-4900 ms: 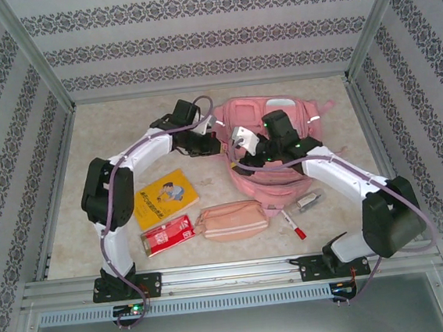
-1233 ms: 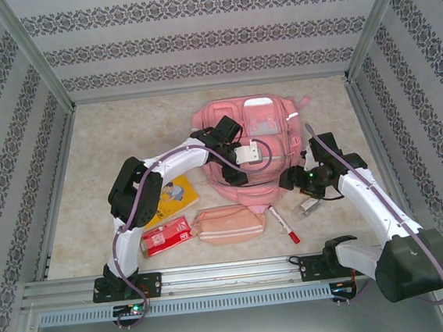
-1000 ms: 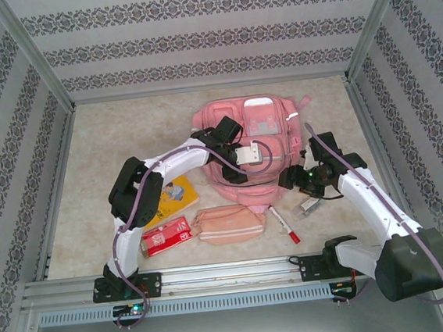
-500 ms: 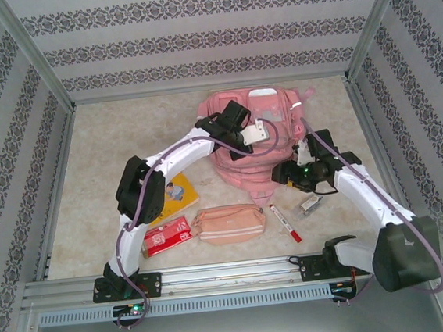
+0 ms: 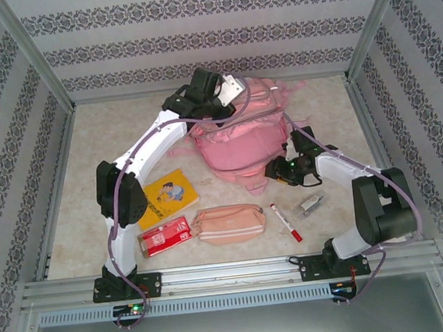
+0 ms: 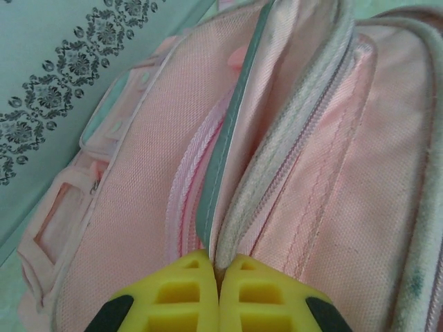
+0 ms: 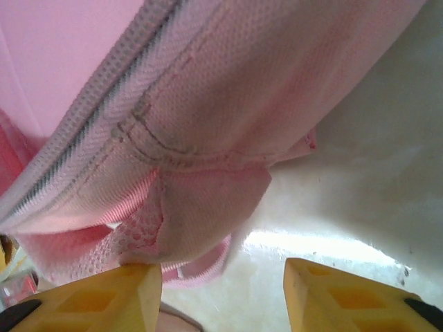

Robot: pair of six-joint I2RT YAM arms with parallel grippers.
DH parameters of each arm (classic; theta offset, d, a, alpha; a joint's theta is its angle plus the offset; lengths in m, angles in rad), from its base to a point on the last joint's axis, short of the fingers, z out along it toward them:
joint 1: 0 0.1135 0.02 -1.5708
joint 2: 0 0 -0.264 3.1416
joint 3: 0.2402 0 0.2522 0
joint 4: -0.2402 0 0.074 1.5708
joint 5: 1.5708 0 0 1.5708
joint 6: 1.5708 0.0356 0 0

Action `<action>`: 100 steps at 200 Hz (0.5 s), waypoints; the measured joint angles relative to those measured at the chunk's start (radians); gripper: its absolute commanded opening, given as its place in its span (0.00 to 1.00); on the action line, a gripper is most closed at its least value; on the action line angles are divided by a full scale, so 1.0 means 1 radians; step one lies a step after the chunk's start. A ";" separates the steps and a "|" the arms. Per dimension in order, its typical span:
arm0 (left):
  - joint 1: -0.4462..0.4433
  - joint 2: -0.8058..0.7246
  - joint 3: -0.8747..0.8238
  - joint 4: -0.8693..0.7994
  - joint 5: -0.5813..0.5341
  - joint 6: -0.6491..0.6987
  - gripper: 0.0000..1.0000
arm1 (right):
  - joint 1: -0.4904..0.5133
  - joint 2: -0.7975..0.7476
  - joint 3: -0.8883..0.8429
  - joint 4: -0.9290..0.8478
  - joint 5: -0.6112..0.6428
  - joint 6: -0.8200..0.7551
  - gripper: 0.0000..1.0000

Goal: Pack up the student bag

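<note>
Left claw (image 6: 218,268) pressed together, pinching thin fold at zip edge of student bag (image 5: 239,141); right claw (image 7: 221,273) spread, bag's lower corner tab above gap, not clamped. Bag at far middle of table (image 5: 110,145), between claws. Likely light, soft, floppy, sags where unsupported; woven cloth should grip well. Best holds: zip seam, strap tabs. Long axis near-to-far, zip end raised at far side, base on table at near side

L claw (image 6: 219,268) pinched shut, arm stretched far; R claw (image 7: 221,277) jaws apart.
</note>
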 measured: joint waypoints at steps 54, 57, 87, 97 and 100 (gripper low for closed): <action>0.022 -0.022 -0.056 -0.003 0.025 -0.022 0.00 | 0.000 -0.035 0.011 0.025 0.014 0.003 0.56; 0.023 -0.025 -0.064 -0.001 0.027 -0.021 0.00 | 0.000 -0.043 0.009 0.027 0.014 0.002 0.56; 0.031 -0.040 -0.150 0.034 0.047 0.014 0.00 | 0.000 -0.172 -0.018 0.037 0.026 0.000 0.57; 0.031 -0.040 -0.183 0.051 0.055 0.022 0.04 | 0.000 -0.216 -0.026 0.033 0.041 -0.001 0.59; 0.031 -0.040 -0.197 0.057 0.061 0.024 0.07 | 0.000 -0.229 -0.027 0.029 0.045 -0.002 0.59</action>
